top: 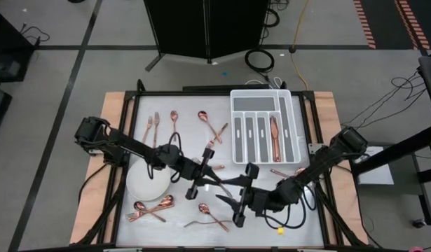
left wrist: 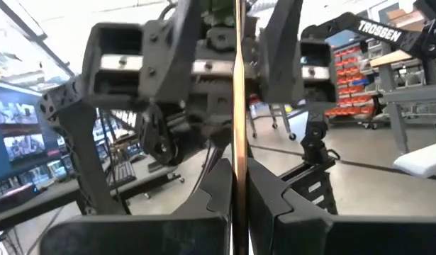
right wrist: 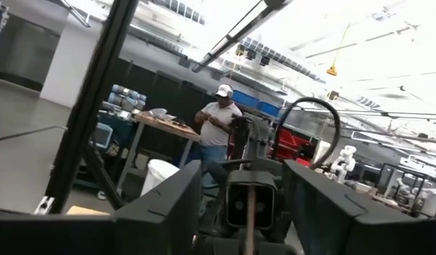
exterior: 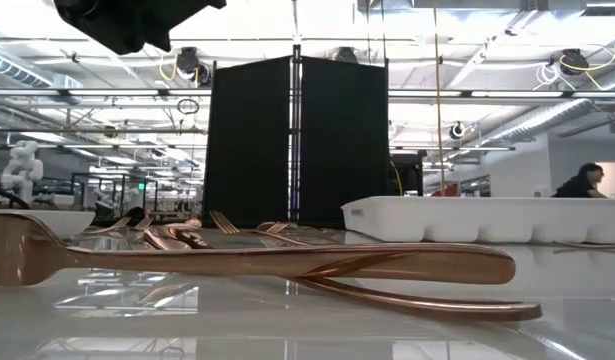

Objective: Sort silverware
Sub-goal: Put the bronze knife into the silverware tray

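Mid-handover above the table (top: 131, 105): the left hand (left wrist: 237, 191) is clamped on 1 upright copper utensil (left wrist: 239, 106), facing the right hand (top: 237, 203), fingers apart; next, the right hand must close on it and carry it toward the tray (top: 237, 94).

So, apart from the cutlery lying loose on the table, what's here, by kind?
Robot arms: 2, left arm and right arm
White compartmented tray: 1
Round white plate: 1
Copper piece lying in the tray: 1
Copper piece held upright in the left gripper: 1
Total: 6
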